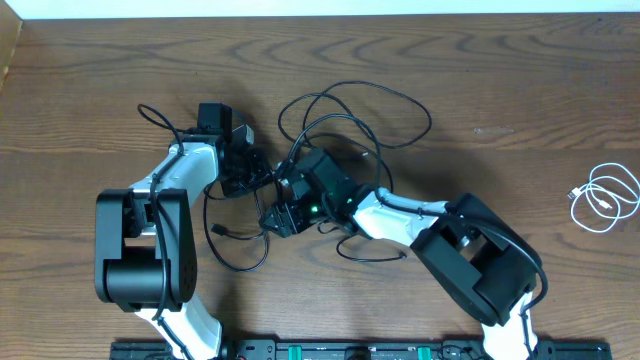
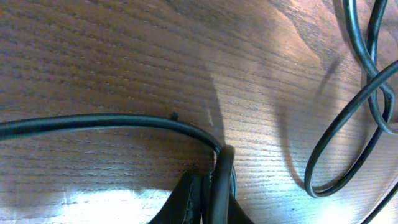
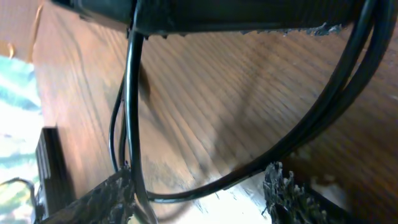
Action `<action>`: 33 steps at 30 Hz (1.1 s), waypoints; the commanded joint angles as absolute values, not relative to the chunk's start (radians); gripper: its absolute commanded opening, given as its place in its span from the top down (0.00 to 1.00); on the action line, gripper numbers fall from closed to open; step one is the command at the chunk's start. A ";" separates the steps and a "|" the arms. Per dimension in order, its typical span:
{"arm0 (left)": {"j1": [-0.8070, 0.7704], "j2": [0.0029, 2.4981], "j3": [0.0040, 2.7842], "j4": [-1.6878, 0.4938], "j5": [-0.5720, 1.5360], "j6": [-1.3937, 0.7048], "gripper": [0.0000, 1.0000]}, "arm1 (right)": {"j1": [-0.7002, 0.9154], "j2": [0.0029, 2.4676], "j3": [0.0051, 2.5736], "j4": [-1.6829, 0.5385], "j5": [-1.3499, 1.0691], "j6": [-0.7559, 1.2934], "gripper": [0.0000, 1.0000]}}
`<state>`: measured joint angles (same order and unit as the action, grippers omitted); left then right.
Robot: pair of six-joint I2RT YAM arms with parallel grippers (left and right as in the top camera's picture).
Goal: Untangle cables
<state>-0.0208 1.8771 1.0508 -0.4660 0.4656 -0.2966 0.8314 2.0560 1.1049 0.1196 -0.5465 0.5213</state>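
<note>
A tangle of thin black cables [image 1: 345, 120] lies at the table's middle, with loops reaching back and to the left. My left gripper [image 1: 246, 170] sits at the tangle's left edge. The left wrist view shows it [image 2: 208, 182] shut on one black cable [image 2: 112, 121] that runs off to the left along the wood. My right gripper [image 1: 281, 215] is low in the tangle just right of it. Its fingers [image 3: 102, 200] stand open, with a black cable [image 3: 205, 190] crossing the gap between them, touching the left finger. A coiled white cable [image 1: 606, 197] lies apart at the far right.
A further black loop [image 2: 348, 143] lies on the wood right of the left gripper. Both arm bases [image 1: 140, 240] stand near the front edge with a black rail [image 1: 330, 350] between them. The table's back edge [image 1: 320, 14] runs along the top.
</note>
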 commanded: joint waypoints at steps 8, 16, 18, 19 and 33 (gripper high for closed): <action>-0.021 1.929 1.044 -0.469 0.411 -0.380 0.92 | 0.931 2.085 1.085 0.099 -0.083 0.792 0.42; -0.021 1.929 1.044 -0.467 0.437 -0.406 0.92 | 0.978 2.085 1.085 0.081 0.197 0.867 0.47; -0.021 1.929 1.044 -0.464 0.465 -0.406 0.92 | 0.981 2.085 1.085 0.077 0.209 0.867 0.47; -0.021 1.929 1.044 -0.465 0.471 -0.406 0.92 | 0.981 2.085 1.085 0.073 0.212 0.867 0.47; -0.021 1.929 1.044 -0.465 0.471 -0.406 0.92 | 0.979 2.099 1.085 0.052 0.265 0.751 0.44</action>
<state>-0.0208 1.8851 1.0508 -0.4545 0.5034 -0.4004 0.9825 2.0426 1.1172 0.0891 0.2134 0.7948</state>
